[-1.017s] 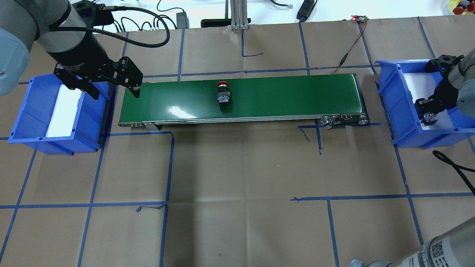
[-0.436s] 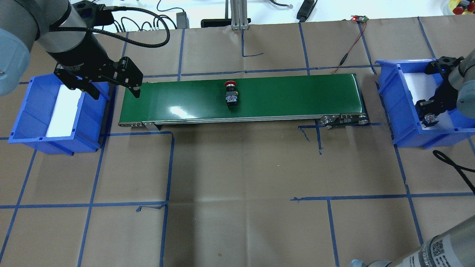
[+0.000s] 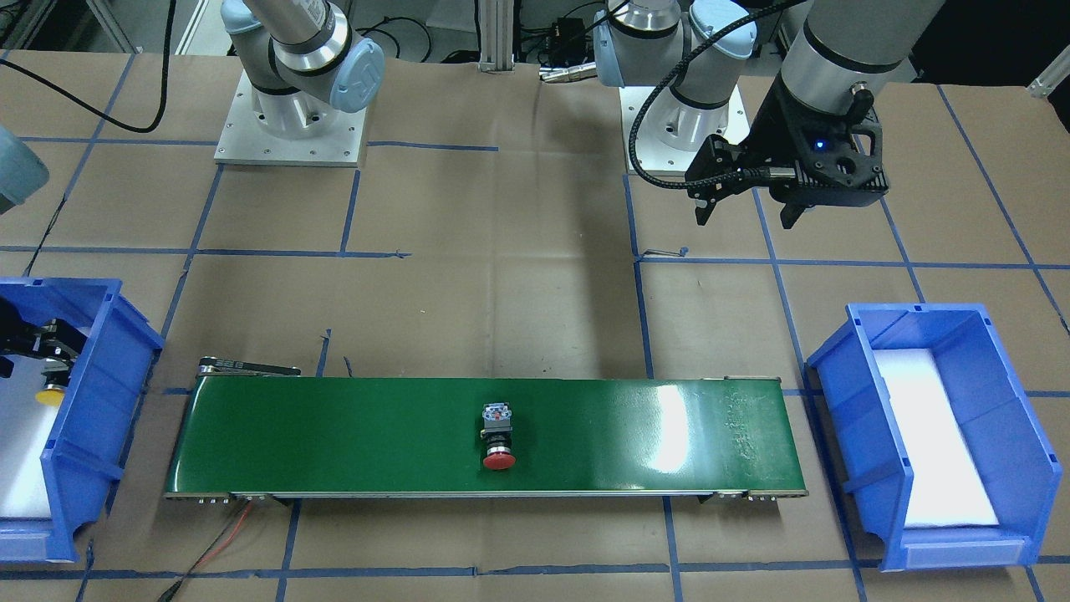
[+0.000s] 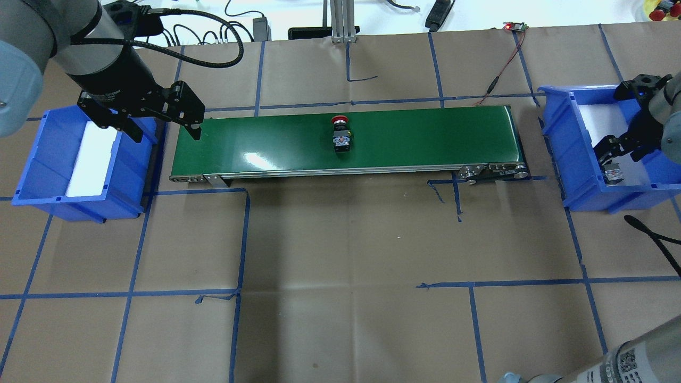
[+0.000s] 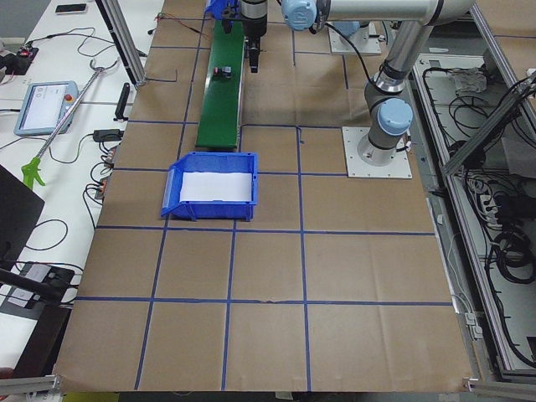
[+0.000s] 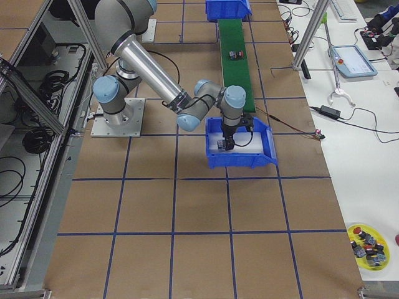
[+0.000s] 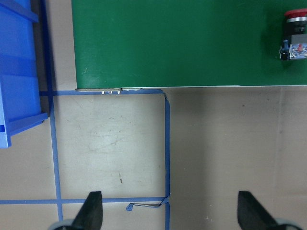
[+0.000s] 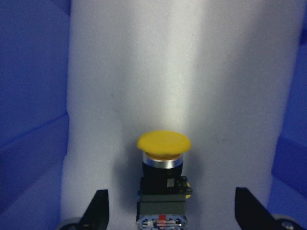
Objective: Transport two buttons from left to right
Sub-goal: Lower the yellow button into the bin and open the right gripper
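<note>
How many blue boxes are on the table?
2. One blue box sits at the left end of the green belt; the other box sits at the right end, with a yellow button inside.

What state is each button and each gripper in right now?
red button: lying on its side, midway along the green belt, ungripped.
yellow button: lying in the right blue bin, not clamped.
left gripper: open, empty, raised off the table.
right gripper: open, fingers either side of the yellow button.
</note>
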Robot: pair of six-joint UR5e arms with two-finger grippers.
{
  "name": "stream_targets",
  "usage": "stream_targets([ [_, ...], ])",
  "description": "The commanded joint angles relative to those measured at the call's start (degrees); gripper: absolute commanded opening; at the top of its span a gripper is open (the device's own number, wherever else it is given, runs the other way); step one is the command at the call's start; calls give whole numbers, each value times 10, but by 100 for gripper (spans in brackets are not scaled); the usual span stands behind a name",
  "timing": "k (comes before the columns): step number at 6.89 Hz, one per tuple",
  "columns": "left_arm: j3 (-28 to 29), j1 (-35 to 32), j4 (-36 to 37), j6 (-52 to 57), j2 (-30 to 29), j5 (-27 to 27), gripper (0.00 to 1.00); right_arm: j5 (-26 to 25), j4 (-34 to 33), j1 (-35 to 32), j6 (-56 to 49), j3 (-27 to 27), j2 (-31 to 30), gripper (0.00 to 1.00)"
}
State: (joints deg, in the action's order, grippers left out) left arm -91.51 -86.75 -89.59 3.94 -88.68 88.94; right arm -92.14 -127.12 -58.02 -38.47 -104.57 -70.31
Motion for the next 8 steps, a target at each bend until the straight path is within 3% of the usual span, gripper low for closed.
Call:
stream_targets([
  [1, 0, 0, 0, 0, 0, 0, 100, -1, 40, -3, 4, 14, -63, 100],
  [3, 0, 0, 0, -1, 0, 0, 100, 0, 133, -31, 45, 91, -86, 100],
  [5, 0, 0, 0, -1, 0, -1, 100, 4, 193, -105, 118, 166, -84, 100],
  [8, 0, 0, 0, -1, 0, 0, 100, 66, 195, -225, 256, 179, -85, 100],
])
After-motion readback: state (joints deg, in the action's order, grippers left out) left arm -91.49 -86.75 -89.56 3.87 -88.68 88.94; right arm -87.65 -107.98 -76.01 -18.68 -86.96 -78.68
